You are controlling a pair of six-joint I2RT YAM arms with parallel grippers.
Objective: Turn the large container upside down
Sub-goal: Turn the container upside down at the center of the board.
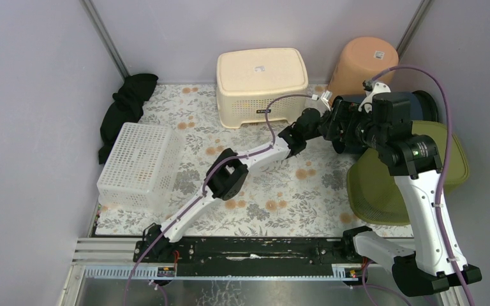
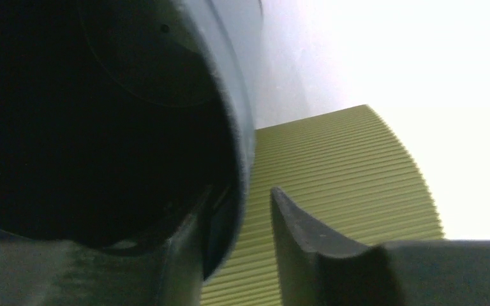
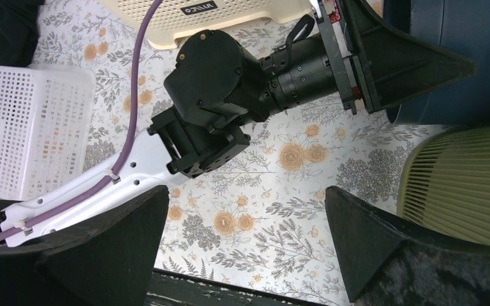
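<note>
Smooth dark plastic container point(image 2: 237, 118), ribbed matt green bin point(image 2: 348, 191)

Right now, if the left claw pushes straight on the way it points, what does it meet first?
Likely the rim of the dark blue round plastic container, which stands inside the open left claw. The ribbed olive-green plastic bin lies behind it, though depth is unclear.

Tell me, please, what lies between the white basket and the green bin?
The left arm, stretched slantwise across the flowered mat, as the top view shows.
</note>
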